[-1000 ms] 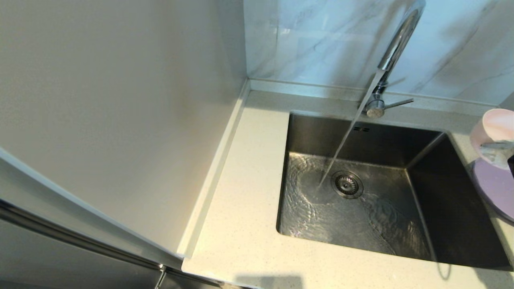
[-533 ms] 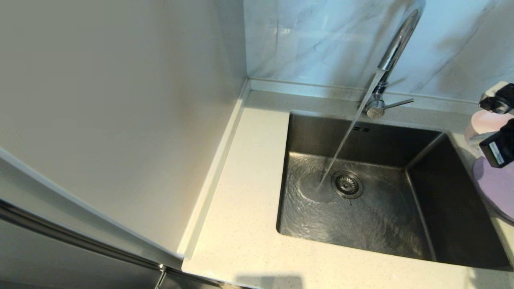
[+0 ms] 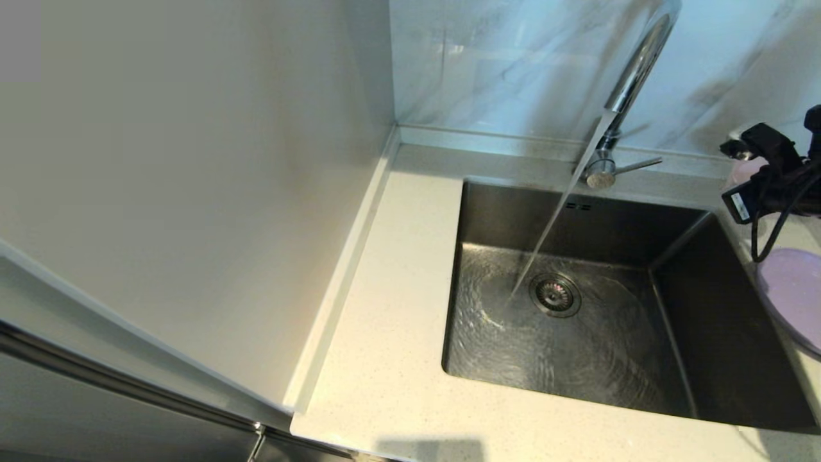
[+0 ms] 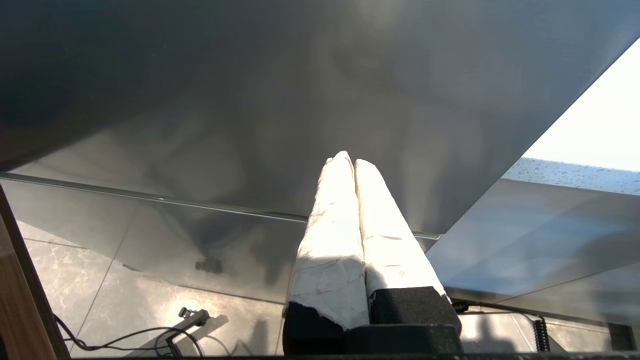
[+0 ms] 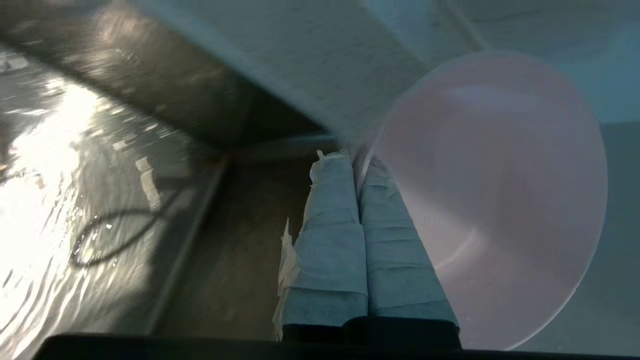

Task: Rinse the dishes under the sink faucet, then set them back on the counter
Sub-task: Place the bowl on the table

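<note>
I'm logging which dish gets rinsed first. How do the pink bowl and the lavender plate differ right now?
The pink bowl is pinched at its rim by the right gripper and tipped on edge beside the sink; the lavender plate lies flat on the counter, untouched. The bowl is deep with curved walls, the plate shallow and wide. Both are matte pastel, on the sink's right side, outside the faucet stream.

My right end effector [image 5: 356, 161], pinched on the pink bowl [image 5: 495, 190], sits at the sink's [image 3: 725, 333] right rear corner, with the faucet [image 3: 632, 77] and its water stream [image 3: 545, 237] crossing the basin between me and the bare left worktop [image 3: 391, 308]. The lavender plate [image 3: 792, 292] fills the worktop strip just right of the basin.
</note>
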{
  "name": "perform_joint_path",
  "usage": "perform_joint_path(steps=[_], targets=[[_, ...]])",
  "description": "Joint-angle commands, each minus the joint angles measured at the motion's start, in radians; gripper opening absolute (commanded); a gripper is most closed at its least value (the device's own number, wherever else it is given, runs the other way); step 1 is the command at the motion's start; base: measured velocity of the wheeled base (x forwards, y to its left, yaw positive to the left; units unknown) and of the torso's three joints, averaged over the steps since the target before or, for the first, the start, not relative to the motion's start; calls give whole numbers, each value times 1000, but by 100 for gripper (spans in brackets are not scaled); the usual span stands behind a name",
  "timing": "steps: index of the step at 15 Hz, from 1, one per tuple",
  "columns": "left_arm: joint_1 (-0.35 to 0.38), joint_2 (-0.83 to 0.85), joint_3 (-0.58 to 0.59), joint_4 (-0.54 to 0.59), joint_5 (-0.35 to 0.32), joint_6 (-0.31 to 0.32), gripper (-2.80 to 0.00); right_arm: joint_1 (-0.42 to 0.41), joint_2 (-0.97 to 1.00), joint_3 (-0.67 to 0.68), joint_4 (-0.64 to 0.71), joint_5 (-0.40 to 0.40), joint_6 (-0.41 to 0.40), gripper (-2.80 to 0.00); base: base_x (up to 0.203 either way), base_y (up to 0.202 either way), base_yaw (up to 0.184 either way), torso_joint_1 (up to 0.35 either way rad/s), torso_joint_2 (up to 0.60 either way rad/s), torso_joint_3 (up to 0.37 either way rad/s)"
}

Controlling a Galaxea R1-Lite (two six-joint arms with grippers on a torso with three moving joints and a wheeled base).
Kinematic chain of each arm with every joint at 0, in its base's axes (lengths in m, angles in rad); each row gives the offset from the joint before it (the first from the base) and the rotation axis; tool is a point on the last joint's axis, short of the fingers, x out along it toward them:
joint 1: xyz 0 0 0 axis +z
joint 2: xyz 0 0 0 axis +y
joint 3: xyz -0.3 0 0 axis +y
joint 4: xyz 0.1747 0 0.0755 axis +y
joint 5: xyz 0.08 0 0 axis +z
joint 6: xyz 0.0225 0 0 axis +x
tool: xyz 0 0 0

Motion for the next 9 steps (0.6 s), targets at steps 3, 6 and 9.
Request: perform_joint_path(steps=[3, 6, 9], targets=[[0, 0, 0, 0, 1, 0, -280, -42, 127, -36, -124, -13, -37, -280, 0, 0, 0, 0, 0, 0], [0, 0, 0, 0, 0, 0, -280, -67, 167, -74, -124, -15, -60, -280, 0, 0, 0, 0, 0, 0], [0, 0, 0, 0, 1, 0, -280, -79, 185, -82, -128, -15, -72, -280, 0, 0, 0, 0, 0, 0]])
